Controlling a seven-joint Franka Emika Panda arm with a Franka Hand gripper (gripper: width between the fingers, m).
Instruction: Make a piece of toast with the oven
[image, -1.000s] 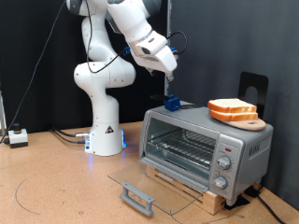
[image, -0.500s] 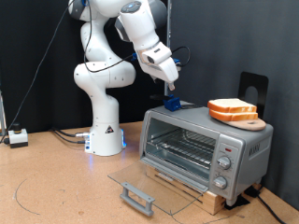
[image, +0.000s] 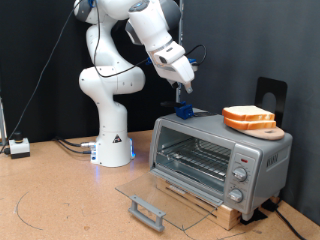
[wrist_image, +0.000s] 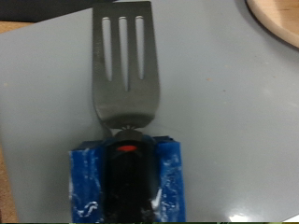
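Wooden tabletop (image: 60, 190) | oven (image: 215, 160) door down | claw (image: 184, 88) above spatula (wrist_image: 123, 70), grip state unclear

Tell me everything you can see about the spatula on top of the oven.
The spatula is a dark grey, metallic-looking turner with three slots in its flat blade. It lies flat on the oven's grey top, near the corner away from the bread. Its black handle with a red spot sits in a blue holder. Nothing grips it.

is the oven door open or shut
Open. The oven has its glass door folded down flat in front, leaving the wire rack exposed. The gripper hangs above the oven top.
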